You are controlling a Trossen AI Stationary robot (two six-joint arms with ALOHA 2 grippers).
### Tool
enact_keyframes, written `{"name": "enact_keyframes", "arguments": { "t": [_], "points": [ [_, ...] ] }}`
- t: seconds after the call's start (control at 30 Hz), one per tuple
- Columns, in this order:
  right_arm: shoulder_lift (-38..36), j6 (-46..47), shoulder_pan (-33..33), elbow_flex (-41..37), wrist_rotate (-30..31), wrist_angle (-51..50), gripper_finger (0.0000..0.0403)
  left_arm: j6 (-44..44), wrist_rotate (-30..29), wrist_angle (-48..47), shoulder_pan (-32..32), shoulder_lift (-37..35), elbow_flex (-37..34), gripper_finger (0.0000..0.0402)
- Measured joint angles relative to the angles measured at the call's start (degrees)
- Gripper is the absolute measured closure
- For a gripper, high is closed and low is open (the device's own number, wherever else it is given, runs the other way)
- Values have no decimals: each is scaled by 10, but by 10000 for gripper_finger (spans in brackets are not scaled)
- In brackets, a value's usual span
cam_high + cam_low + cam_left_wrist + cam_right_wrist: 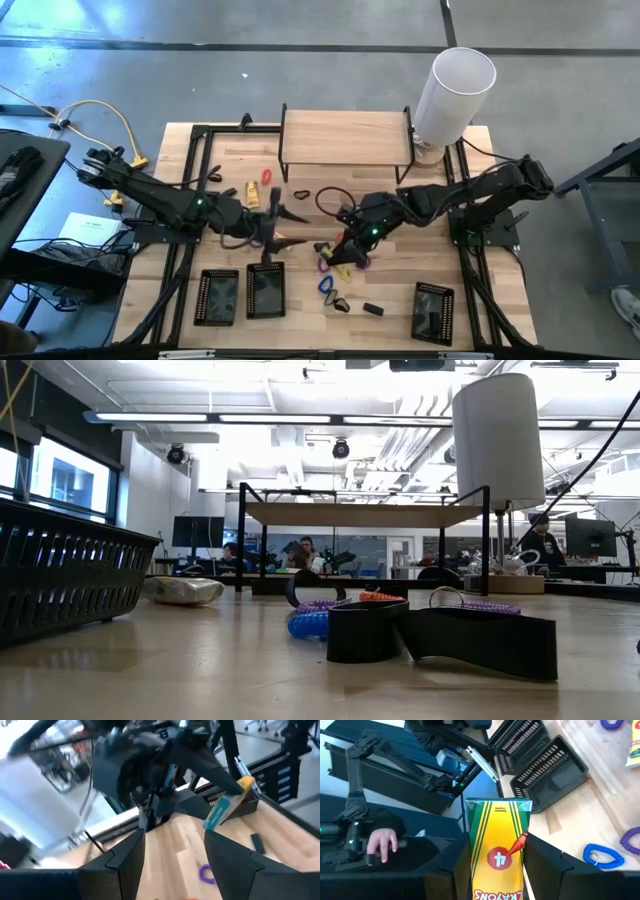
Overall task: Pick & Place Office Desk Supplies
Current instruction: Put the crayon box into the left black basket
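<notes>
Crayon packet (497, 852) between right gripper (492, 870) fingers

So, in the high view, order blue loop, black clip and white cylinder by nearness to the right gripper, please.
1. blue loop, just beside the right gripper
2. black clip, near front edge
3. white cylinder, back right corner

Light wooden counter (300, 160), three black mesh trays (246, 295) set along the near edge, coiled loops (326, 286), yellow packets (252, 193) and black clips (372, 309) scattered mid-counter, white cylinder (452, 92) at the far right corner.
</notes>
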Motion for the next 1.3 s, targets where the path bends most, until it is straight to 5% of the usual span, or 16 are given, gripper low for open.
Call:
{"name": "enact_keyframes", "arguments": {
  "t": [0.37,1.3],
  "points": [
    [0,37,-21,0,-31,25,255,-41,114,33,17,43,0,205],
    [24,59,-55,0,-100,76,256,-31,205,140,56,94,0,205]
  ]
}}
